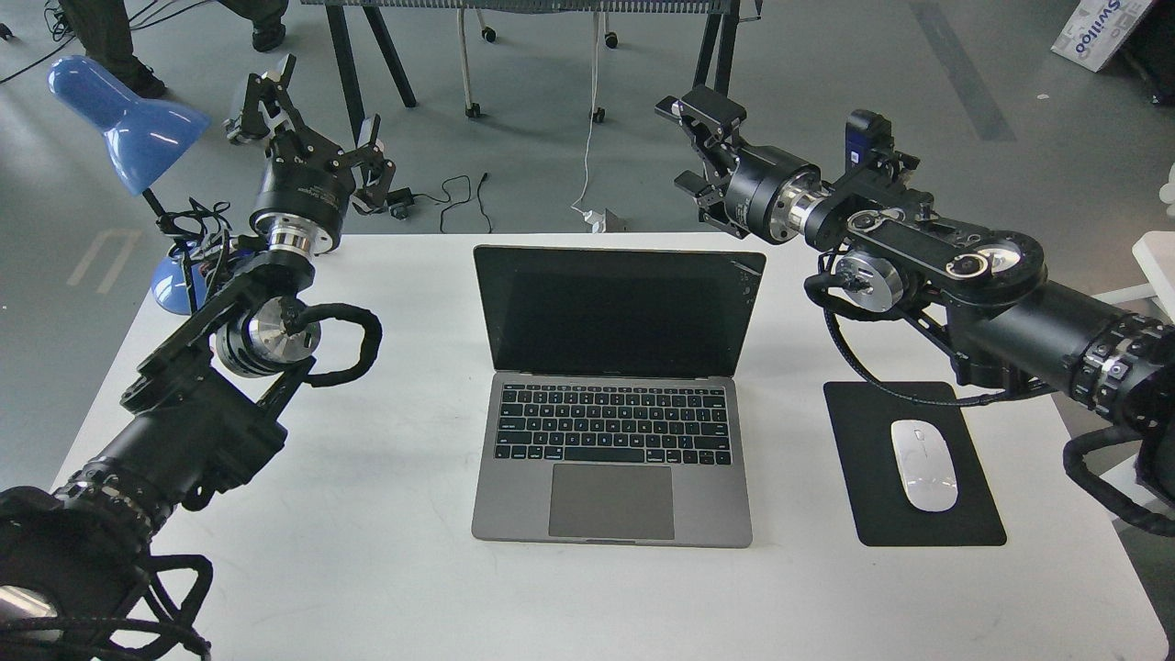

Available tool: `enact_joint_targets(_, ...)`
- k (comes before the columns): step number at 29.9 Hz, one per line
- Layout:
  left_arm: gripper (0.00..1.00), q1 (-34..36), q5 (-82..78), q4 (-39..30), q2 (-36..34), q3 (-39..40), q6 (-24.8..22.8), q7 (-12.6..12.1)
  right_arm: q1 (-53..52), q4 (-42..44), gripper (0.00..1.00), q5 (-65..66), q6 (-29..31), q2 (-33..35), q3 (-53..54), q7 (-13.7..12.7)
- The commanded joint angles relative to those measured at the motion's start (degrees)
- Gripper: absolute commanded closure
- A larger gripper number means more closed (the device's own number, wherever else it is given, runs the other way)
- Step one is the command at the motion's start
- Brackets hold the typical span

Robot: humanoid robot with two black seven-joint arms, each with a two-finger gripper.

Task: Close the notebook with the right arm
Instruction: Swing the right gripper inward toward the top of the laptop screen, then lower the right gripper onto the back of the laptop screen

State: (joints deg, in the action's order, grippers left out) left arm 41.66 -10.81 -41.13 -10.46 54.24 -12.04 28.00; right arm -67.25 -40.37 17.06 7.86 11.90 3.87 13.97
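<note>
The notebook (613, 422) lies open in the middle of the white table (367, 569), its dark screen (617, 310) standing upright and facing me. My right arm (927, 262) reaches in from the right. My right gripper (692, 151) points left, open and empty, its fingers (707, 106) spread. It hangs just behind and above the screen's top right corner without touching it. My left gripper (317, 119) is open and empty, raised over the table's far left corner, well away from the notebook.
A black mouse pad (863, 514) with a white mouse (925, 464) lies right of the notebook, under my right arm. A blue desk lamp (128, 124) stands at the far left corner. Black table legs and cables are on the floor behind.
</note>
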Motion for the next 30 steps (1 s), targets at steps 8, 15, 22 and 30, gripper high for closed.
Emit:
enact_joint_targets(8,0.0,0.0,0.09,0.0,0.0,-0.01,0.0,0.0,-0.86,-0.76,0.0,1.22,2.43,0.14,-3.7,0.01)
enact_joint_targets(15,0.0,0.0,0.09,0.0,0.0,0.08,0.0,0.0,-1.56,-1.82,0.0,1.31,4.45,0.15,-5.63,0.01)
enact_joint_targets(22,0.0,0.0,0.09,0.0,0.0,0.08,0.0,0.0,-2.18,-5.41,0.0,1.31,7.08,1.99,-6.68,0.01)
enact_joint_targets(30,0.0,0.0,0.18,0.0,0.0,0.08,0.0,0.0,-2.09,-10.34,0.0,5.35,9.98,4.63,-6.77,-0.08)
